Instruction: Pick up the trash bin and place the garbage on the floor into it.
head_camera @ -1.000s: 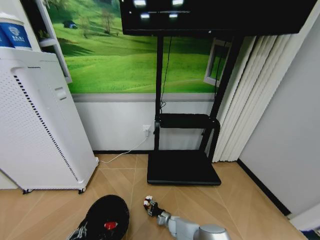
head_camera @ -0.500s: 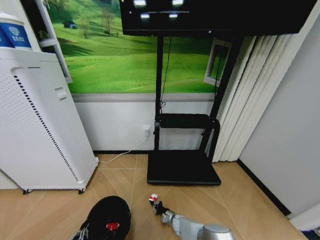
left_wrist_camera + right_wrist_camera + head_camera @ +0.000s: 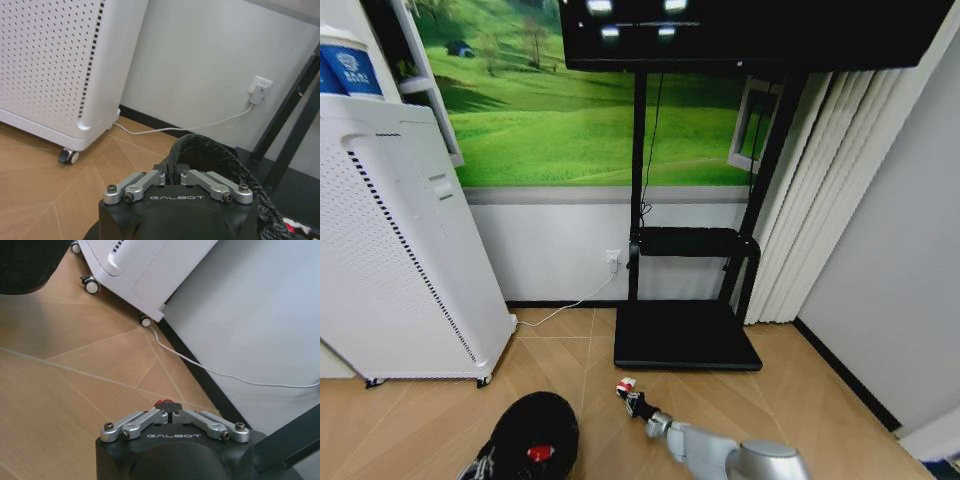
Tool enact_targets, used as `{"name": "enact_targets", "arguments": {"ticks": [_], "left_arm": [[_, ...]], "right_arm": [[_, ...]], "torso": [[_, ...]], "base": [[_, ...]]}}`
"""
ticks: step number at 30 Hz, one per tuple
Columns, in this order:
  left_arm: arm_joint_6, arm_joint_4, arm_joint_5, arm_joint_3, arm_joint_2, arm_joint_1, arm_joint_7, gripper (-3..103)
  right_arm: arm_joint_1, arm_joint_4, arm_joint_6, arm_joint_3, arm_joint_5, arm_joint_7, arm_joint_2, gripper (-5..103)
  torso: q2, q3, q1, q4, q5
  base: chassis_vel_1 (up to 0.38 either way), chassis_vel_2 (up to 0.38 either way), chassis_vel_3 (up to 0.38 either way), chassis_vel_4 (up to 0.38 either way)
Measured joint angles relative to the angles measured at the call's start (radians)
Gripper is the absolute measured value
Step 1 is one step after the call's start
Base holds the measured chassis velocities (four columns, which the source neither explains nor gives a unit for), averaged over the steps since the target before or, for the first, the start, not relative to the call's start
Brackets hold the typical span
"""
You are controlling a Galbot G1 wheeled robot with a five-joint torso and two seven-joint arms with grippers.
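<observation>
Head view: the right gripper (image 3: 629, 391) is clamped on a red-and-white wrapper (image 3: 624, 384), held above the wood floor (image 3: 800, 400) just right of the trash bin (image 3: 532, 434). This black, bag-lined bin, a red lump (image 3: 539, 453) inside, is pinched at its rim by the left gripper (image 3: 172, 176).

Bare floor (image 3: 570, 355) open ahead; white appliance (image 3: 400, 250) blocks left, black stand base (image 3: 686, 336) blocks front.

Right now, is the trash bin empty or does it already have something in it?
Not empty. In the head view a small red piece lies inside the trash bin, whose rim the left gripper grips.
</observation>
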State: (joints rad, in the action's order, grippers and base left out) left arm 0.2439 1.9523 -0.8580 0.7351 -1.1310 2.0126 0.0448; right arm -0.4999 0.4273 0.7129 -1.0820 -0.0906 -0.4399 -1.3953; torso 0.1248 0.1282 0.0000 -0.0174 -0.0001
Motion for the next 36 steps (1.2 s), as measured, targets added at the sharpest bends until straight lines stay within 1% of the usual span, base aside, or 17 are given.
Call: {"name": "enact_targets", "arguments": {"ticks": [4,6,12,15,17,19,20,23,24,26,28,30,31,32,33,35,36], "left_arm": [[-0.01,-0.009,-0.037,0.034,0.02,-0.031,-0.007,7],[-0.021,-0.02,-0.068,0.054,0.048,-0.062,-0.016,7],[-0.044,-0.03,-0.099,0.055,0.091,-0.114,-0.039,7],[-0.053,-0.045,-0.108,0.039,0.112,-0.144,-0.049,7],[-0.059,-0.075,-0.116,0.018,0.129,-0.189,-0.057,7],[-0.067,-0.123,-0.129,-0.024,0.153,-0.271,-0.067,7],[-0.067,-0.123,-0.129,-0.024,0.153,-0.271,-0.067,7],[-0.076,-0.169,-0.144,-0.061,0.182,-0.344,-0.078,7],[-0.076,-0.169,-0.144,-0.061,0.182,-0.344,-0.078,7],[-0.089,-0.191,-0.159,-0.09,0.209,-0.391,-0.089,7],[-0.091,-0.194,-0.16,-0.094,0.214,-0.397,-0.09,7],[-0.098,-0.204,-0.164,-0.11,0.228,-0.419,-0.094,7],[-0.098,-0.204,-0.164,-0.11,0.228,-0.419,-0.094,7],[-0.101,-0.207,-0.167,-0.115,0.231,-0.425,-0.095,7],[-0.101,-0.207,-0.167,-0.115,0.231,-0.425,-0.095,7],[-0.102,-0.22,-0.168,-0.119,0.233,-0.429,-0.095,7],[-0.102,-0.22,-0.168,-0.119,0.233,-0.429,-0.095,7]], "right_arm": [[0.009,-0.005,0.027,0.038,0.04,0.0,0.008,0],[0.02,-0.003,0.047,0.058,0.068,0.0,0.017,0],[0.041,0.007,0.082,0.092,0.12,-0.003,0.034,0],[0.054,0.021,0.087,0.116,0.121,-0.01,0.047,0],[0.064,0.033,0.088,0.136,0.119,-0.01,0.06,0],[0.07,0.059,0.089,0.161,0.108,-0.01,0.082,0],[0.07,0.059,0.089,0.161,0.108,-0.01,0.082,0],[0.071,0.088,0.089,0.188,0.095,-0.012,0.105,0],[0.071,0.088,0.089,0.188,0.095,-0.012,0.105,0],[0.072,0.142,0.089,0.202,0.081,-0.012,0.141,0],[0.072,0.155,0.089,0.206,0.08,-0.012,0.148,0],[0.072,0.209,0.089,0.225,0.081,-0.013,0.176,0],[0.072,0.209,0.089,0.225,0.081,-0.013,0.176,0],[0.07,0.245,0.089,0.232,0.082,-0.013,0.199,0],[0.07,0.245,0.089,0.232,0.082,-0.013,0.199,0],[0.059,0.336,0.089,0.247,0.091,-0.023,0.262,0],[0.059,0.336,0.089,0.247,0.091,-0.023,0.262,0]], "torso": [[0.0,0.0,0.0,-0.0002,0.0],[0.0,0.0,0.0,-0.0002,0.0001],[0.0,0.0,0.0,-0.0001,0.0001],[0.0,0.0,0.0,0.0002,0.0001],[0.0,0.0,0.0,0.0003,0.0001],[0.0,0.0,0.0,-0.0001,0.0],[0.0,0.0,0.0,-0.0001,0.0],[0.0,0.0,0.0,-0.0005,0.0],[0.0,0.0,0.0,-0.0005,0.0],[0.0,0.0,0.0,-0.0003,-0.0001],[0.0,0.0,0.0,-0.0001,0.0001],[0.0,0.0,0.0,0.0001,0.0003],[0.0,0.0,0.0,0.0001,0.0003],[0.0,0.0,0.0,0.0002,0.0002],[0.0,0.0,0.0,0.0002,0.0002],[0.0,0.0,0.0,-0.0001,0.0003],[0.0,0.0,0.0,-0.0001,0.0003]], "base": [[0.0,0.0,0.0,0.0],[0.0,0.0,0.0,0.0],[0.0,0.0,0.0,0.0],[0.0,0.0,0.0,0.0],[0.0,0.0,0.0,0.0],[0.0,0.0,0.0,0.0],[0.0,0.0,0.0,0.0],[0.0,0.0,0.0,0.0],[0.0,0.0,0.0,0.0],[0.0,0.0,0.0,0.0],[0.0,0.0,0.0,0.0],[0.0,0.0,0.0,0.0],[0.0,0.0,0.0,0.0],[0.0,0.0,0.0,0.0],[0.0,0.0,0.0,0.0],[0.0,0.0,0.0,0.0],[0.0,0.0,0.0,0.0]]}}
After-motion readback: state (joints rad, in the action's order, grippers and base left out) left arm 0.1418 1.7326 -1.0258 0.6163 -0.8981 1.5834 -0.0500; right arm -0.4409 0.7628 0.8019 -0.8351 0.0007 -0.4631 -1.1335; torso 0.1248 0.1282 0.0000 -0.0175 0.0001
